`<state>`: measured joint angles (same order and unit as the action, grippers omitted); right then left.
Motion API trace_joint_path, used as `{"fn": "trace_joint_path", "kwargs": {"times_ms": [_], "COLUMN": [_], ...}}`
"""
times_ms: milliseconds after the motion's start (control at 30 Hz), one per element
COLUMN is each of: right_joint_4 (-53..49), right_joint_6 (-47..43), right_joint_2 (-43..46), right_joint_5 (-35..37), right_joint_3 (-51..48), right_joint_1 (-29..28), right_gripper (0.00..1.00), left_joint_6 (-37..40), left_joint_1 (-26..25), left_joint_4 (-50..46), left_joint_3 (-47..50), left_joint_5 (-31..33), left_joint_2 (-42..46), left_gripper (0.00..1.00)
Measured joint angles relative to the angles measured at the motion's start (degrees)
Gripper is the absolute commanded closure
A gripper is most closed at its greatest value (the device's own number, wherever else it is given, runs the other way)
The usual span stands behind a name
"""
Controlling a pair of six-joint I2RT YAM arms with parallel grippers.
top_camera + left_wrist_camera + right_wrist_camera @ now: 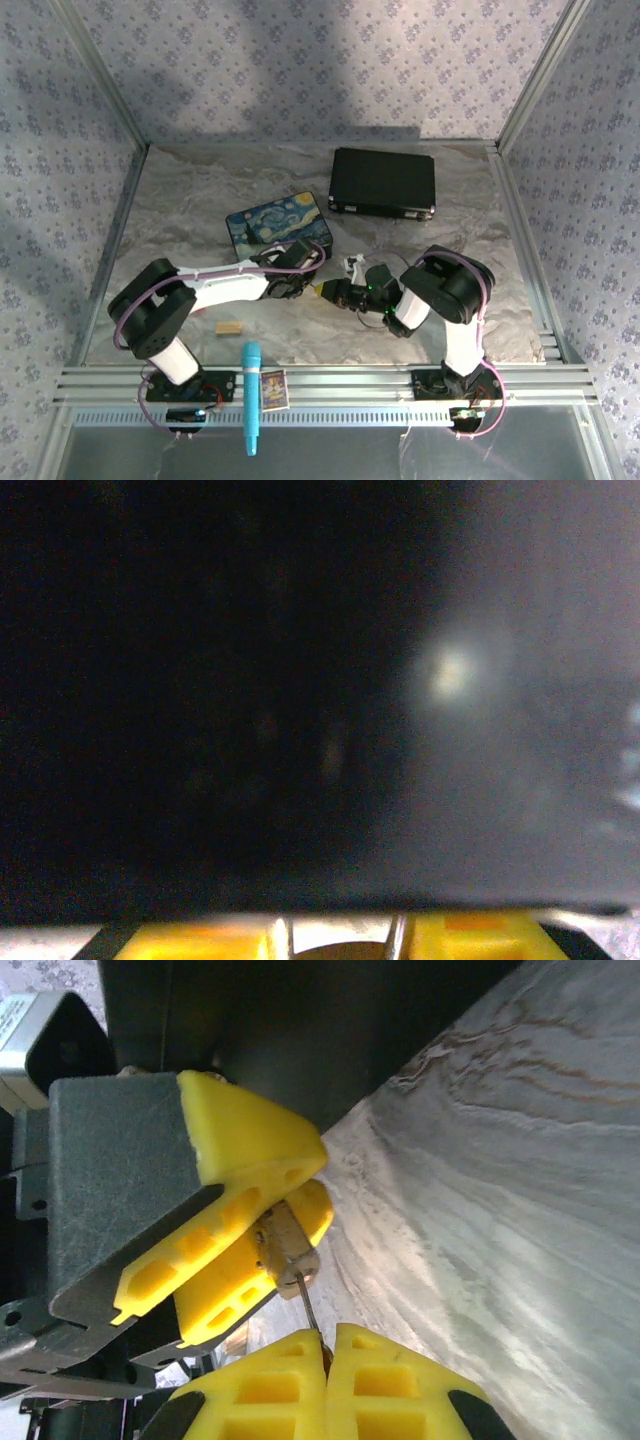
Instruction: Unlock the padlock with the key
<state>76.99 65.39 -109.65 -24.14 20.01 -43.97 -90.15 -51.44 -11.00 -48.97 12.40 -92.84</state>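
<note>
The tiny brass padlock [289, 1244] is clamped between the yellow fingers [236, 1166] of my left gripper [304, 1186], its keyhole end facing my right gripper. My right gripper [327, 1338] is shut on the key [308, 1309]. The thin key blade runs from its fingertips into the padlock's end. In the top view the left gripper [308, 286] and right gripper [332, 291] meet tip to tip at mid-table, just in front of the painted box. The left wrist view catches the padlock's silver shackle legs [281, 940] between yellow fingers [190, 942]. The rest of that view is dark blur.
A starry-night painted box [278, 225] lies just behind the grippers. A black case [383, 182] sits at the back. A small tan wooden block [229, 328] rests front left. A blue cylinder [251, 395] and a small card [273, 389] lie on the front rail.
</note>
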Motion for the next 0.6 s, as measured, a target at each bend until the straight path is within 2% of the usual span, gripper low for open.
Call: {"fn": "trace_joint_path", "kwargs": {"times_ms": [400,600], "right_joint_4": [0.02,-0.76], "right_joint_6": [0.24,1.14], "right_joint_2": [-0.42,-0.42], "right_joint_5": [0.72,-1.44], "right_joint_3": [0.35,1.11], "right_joint_1": [-0.22,0.85], "right_gripper": [1.00,1.00], "left_joint_6": [-0.24,-0.37], "left_joint_1": [-0.07,-0.22], "left_joint_4": [0.04,0.02], "left_joint_3": [-0.11,-0.11], "left_joint_5": [0.24,0.44], "left_joint_2": [-0.28,-0.13], "left_gripper": [0.92,0.93]}}
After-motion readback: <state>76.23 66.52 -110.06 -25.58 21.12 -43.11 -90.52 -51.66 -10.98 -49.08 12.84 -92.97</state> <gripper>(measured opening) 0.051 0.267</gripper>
